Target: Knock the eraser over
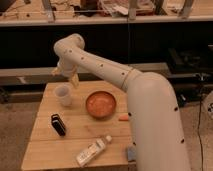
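Observation:
The eraser (58, 124), a small black block with pale stripes, stands on the left part of the wooden table (75, 137). My gripper (65, 78) hangs over the table's far left corner, just above a white cup (63, 95). Its tan fingers (74, 80) stand apart and hold nothing. The gripper is well behind and above the eraser and does not touch it. My white arm sweeps in from the lower right and hides the table's right side.
An orange-brown bowl (101, 104) sits mid-table, with a small orange piece (123, 118) to its right. A white bottle (93, 151) lies near the front edge, and a blue-grey cloth (131, 153) is beside my arm. Dark shelving stands behind the table.

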Motion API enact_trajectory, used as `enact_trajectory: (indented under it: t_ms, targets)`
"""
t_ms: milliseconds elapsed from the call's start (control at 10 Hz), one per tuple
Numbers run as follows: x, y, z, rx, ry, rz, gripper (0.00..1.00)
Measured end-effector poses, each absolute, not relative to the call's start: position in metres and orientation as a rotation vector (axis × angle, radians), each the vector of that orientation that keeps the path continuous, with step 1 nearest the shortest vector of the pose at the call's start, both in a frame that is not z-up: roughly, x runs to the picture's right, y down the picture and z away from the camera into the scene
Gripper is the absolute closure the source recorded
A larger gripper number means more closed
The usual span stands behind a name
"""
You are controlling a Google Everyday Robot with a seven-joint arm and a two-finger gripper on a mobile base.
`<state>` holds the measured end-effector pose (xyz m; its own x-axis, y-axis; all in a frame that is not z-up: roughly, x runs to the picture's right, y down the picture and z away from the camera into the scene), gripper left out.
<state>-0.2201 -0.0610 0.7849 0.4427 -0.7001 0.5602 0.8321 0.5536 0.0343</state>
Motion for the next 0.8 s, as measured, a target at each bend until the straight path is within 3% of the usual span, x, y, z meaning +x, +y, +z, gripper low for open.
enact_trajectory:
  t_ms: [800]
  targets:
    - [-0.253,-0.046,0.788,-0.255,-0.579,-0.999,0.2]
